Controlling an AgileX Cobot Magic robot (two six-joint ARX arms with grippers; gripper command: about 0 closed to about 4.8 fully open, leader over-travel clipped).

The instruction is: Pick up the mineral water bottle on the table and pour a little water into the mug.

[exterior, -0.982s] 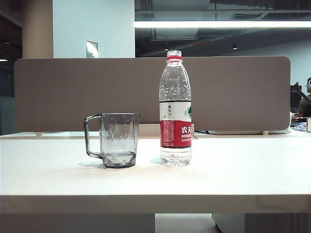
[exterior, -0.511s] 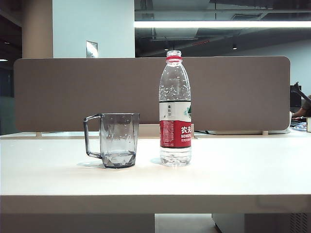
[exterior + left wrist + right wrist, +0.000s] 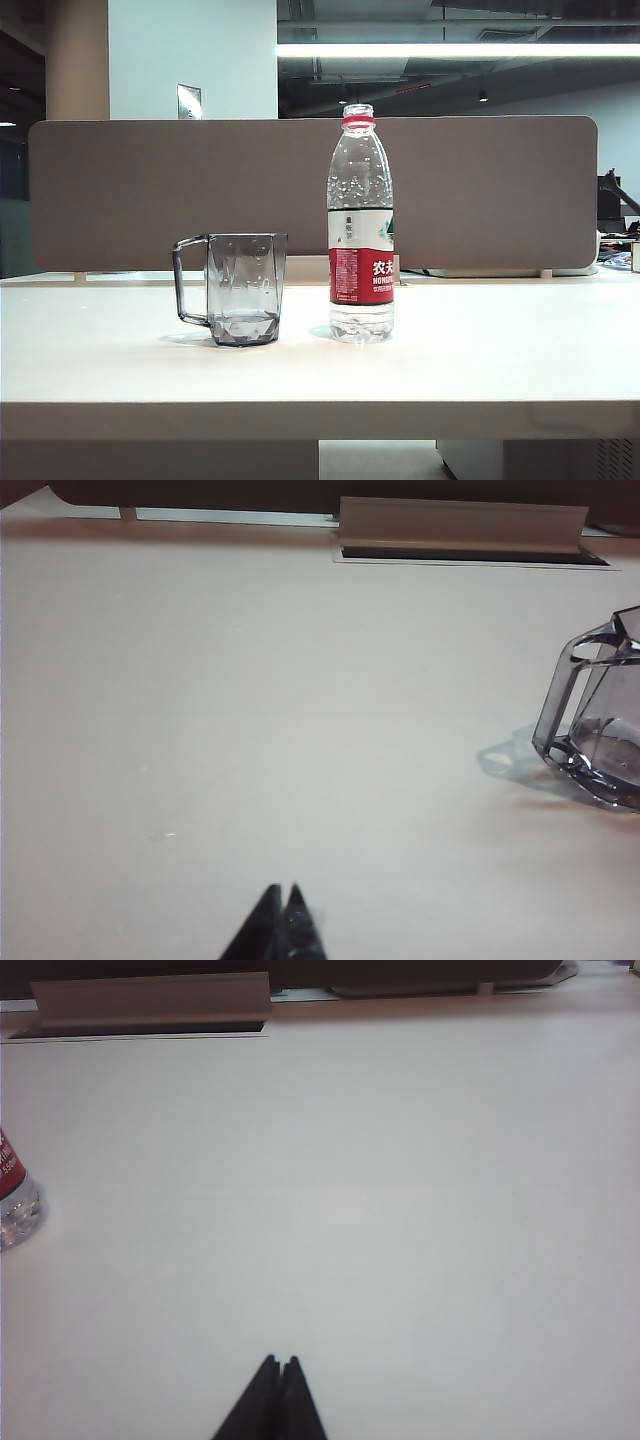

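Observation:
The mineral water bottle (image 3: 361,225) stands upright on the table (image 3: 480,350), uncapped, with a little water (image 3: 361,322) at its base. To its left stands the smoky-grey mug (image 3: 243,288), handle pointing left, with a little water in the bottom. Neither arm shows in the exterior view. In the left wrist view my left gripper (image 3: 283,888) is shut and empty above bare tabletop, well apart from the mug (image 3: 600,735). My right gripper (image 3: 280,1359) is shut and empty too, far from the bottle's base (image 3: 14,1200) at the picture's edge.
A brown-grey divider panel (image 3: 150,190) backs the table. A cable slot with a raised lid (image 3: 460,525) sits at the table's far edge, also seen as the lid (image 3: 150,1002) in the right wrist view. The thick front edge (image 3: 320,420) faces the camera.
Bottle and mug have not moved. A person at the far right background has left the view.

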